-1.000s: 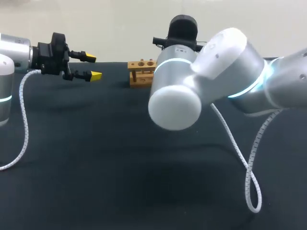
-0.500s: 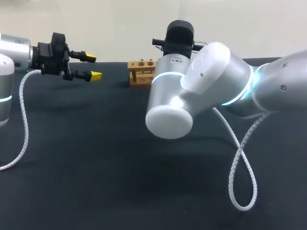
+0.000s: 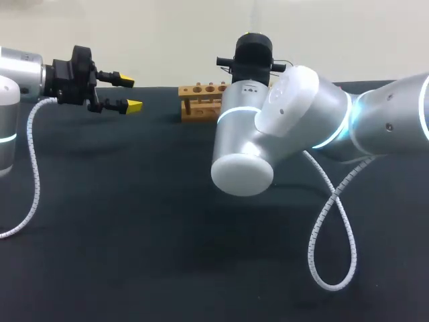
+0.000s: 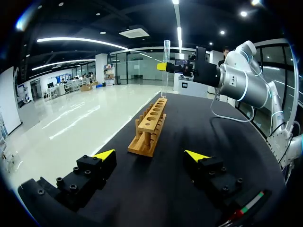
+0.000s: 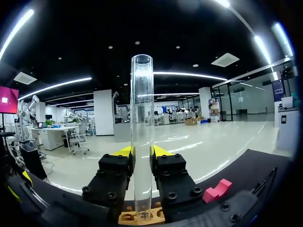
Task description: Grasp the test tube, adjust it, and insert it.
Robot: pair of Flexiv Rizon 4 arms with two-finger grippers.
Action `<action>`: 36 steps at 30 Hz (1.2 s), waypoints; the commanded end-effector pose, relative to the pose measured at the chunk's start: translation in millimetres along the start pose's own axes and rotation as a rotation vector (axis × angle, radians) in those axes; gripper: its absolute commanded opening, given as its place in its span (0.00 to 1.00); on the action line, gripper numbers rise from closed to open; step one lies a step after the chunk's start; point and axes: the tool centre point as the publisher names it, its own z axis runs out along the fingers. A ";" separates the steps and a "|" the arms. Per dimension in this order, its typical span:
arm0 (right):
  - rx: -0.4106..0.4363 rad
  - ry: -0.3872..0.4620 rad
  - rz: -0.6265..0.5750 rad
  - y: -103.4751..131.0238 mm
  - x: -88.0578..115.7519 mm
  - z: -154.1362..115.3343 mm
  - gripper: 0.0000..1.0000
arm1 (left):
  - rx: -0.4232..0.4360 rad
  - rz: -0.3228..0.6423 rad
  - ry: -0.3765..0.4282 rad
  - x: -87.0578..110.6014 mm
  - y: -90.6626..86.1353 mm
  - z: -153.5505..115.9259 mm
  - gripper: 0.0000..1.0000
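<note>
Right gripper pinches clear test tube upright between yellow tips, lower end above wooden rack. Rack sits upper middle of head view on dark table. Left gripper fingers spread, upper left of head view, well apart from rack.

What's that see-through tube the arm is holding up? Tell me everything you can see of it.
The test tube is a long, straight, clear cylinder that looks like glass or plastic. It has an open rim at the top and looks empty. It stands upright, clamped from two sides around its lower half by the right end effector, and nothing else visibly touches it. Its lower end hangs over a hole at the far end of the wooden rack. Whether it has entered the hole cannot be told.
</note>
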 end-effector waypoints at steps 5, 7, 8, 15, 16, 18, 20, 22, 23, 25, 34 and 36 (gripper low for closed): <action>-0.011 -0.001 -0.008 2.4 9.3 5.1 0.00 | -0.004 0.003 -0.005 1.3 -1.6 -0.7 1.00; -0.011 0.000 -0.007 1.7 10.9 6.5 0.00 | -0.004 0.003 -0.005 1.3 -1.6 -0.7 1.00; -0.010 0.001 -0.006 1.5 11.6 7.3 0.00 | -0.004 0.003 -0.005 1.3 -1.6 -0.7 1.00; -0.013 0.007 -0.010 -0.3 18.6 12.0 0.00 | -0.004 0.003 -0.005 1.3 -1.6 -0.7 1.00; -0.013 0.008 -0.011 -0.9 19.2 12.9 0.00 | -0.004 0.003 -0.005 1.3 -1.6 -0.7 1.00; -0.013 0.009 -0.013 -2.1 20.4 14.7 0.00 | -0.004 0.003 -0.005 1.3 -1.6 -0.7 1.00; -0.012 0.011 -0.016 -3.0 22.3 16.2 0.00 | -0.004 0.003 -0.005 1.3 -1.6 -0.7 1.00; -0.012 0.015 -0.019 -3.5 24.7 17.4 0.00 | -0.004 0.003 -0.005 1.3 -1.6 -0.7 1.00; -0.012 0.016 -0.019 -3.8 25.6 17.8 0.00 | -0.004 0.003 -0.005 1.3 -1.6 -0.7 1.00; -0.011 0.020 -0.021 -4.3 27.5 18.3 0.00 | -0.004 0.003 -0.005 1.3 -1.6 -0.7 1.00; -0.010 0.043 -0.024 -3.3 39.7 17.4 0.00 | -0.004 0.003 -0.005 1.3 -1.6 -0.7 1.00; -0.008 0.049 -0.023 -2.7 42.8 17.1 0.00 | -0.004 0.003 -0.005 1.3 -1.6 -0.7 1.00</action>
